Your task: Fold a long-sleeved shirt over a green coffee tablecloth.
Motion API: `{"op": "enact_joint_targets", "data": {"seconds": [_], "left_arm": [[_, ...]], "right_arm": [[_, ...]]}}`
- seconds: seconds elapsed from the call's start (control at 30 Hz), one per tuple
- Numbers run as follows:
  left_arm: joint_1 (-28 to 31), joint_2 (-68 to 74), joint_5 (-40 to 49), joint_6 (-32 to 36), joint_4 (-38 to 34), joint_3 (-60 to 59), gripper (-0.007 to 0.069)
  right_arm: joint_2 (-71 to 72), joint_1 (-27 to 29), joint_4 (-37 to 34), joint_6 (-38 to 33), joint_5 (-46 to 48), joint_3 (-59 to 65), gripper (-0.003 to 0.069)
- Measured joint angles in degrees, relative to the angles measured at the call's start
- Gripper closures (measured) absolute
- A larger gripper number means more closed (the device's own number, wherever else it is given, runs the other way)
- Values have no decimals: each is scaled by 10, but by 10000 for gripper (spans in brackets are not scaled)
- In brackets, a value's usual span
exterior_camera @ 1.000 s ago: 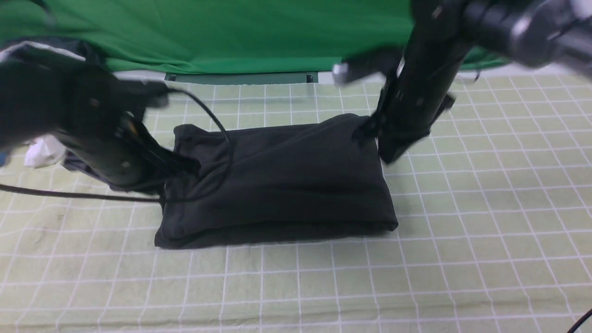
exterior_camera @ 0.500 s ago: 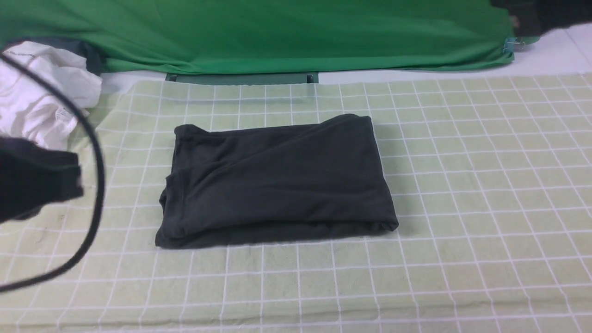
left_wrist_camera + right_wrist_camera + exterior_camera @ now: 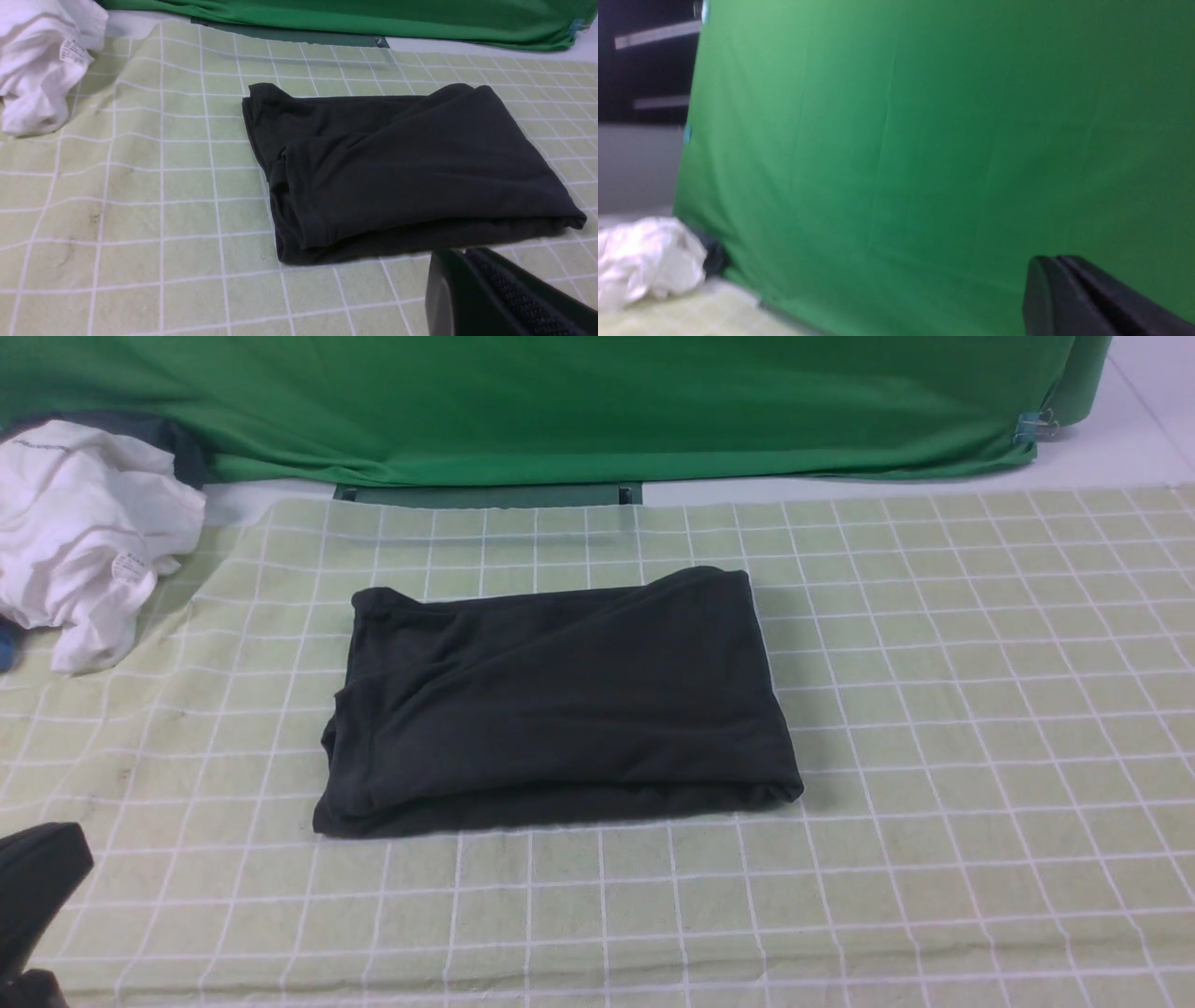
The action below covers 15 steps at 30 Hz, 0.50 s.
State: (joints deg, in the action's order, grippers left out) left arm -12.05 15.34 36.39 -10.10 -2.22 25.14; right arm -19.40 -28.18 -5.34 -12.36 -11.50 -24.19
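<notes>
**A:** What lies around the garment, and does anything block it?

**B:** One crumpled white cotton garment with a small printed tag [image 3: 89,537] sits heaped at about ten o'clock from the shirt, well apart from it, on the far left edge of the cloth. Behind everything hangs a plain deep-green fabric sheet [image 3: 560,401], running across twelve o'clock, pinned at its right end by a small blue clip [image 3: 1030,427]. Nothing covers or crowds the shirt; its whole top face is open to view.

**A:** Counts?

**B:** One black long-sleeved cotton shirt [image 3: 560,700], folded into a thick rectangle. One pale yellow-green tablecloth with a grid of thin white lines [image 3: 934,803], faintly stained at eight to nine o'clock of the shirt. One white garment, one green sheet, at least three clips. Two grippers, each seen only in part.

**A:** Where exactly is the shirt?

**B:** Flat on the gridded cloth, near its middle, long side across the front view, the layered edges showing at its left end.

**A:** And the arms?

**B:** The left gripper [image 3: 472,291] hangs well above the cloth at about five o'clock of the shirt in its own wrist view, well away from its folded edge; a dark piece of that arm shows at the front view's lower left corner. Its fingers are pressed together on nothing. The right gripper [image 3: 1064,291] is raised and points at the green sheet, fingers likewise closed and empty.
</notes>
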Motion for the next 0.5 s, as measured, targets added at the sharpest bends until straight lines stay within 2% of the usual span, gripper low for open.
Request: {"op": "enact_joint_targets", "data": {"seconds": [0.17,0.23,0.5], "left_arm": [[0,-2,-41,0,-25,-20,613],[0,-2,-60,0,-27,-22,613],[0,-2,-93,1,-27,-23,611]], "right_arm": [[69,0,0,0,-2,18,603],[96,0,0,0,-3,20,566],[108,0,0,0,-1,20,499]]}}
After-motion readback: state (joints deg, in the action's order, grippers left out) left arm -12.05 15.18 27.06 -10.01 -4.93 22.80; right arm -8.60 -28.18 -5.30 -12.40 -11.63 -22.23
